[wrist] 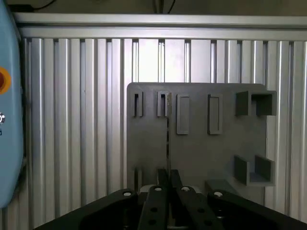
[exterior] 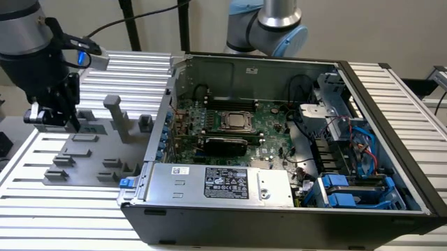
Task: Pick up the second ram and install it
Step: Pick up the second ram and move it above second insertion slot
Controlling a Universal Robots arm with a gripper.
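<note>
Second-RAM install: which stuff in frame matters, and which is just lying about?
Job: pincer, second ram edge-on in grey holder, motherboard, open case.
Lying about: power supply, blue drive caddies, slatted table.

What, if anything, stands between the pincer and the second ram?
Nothing visible does. In the wrist view the ram stands edge-on in the gray holder, and the pincer sits right at it with no object between.
</note>
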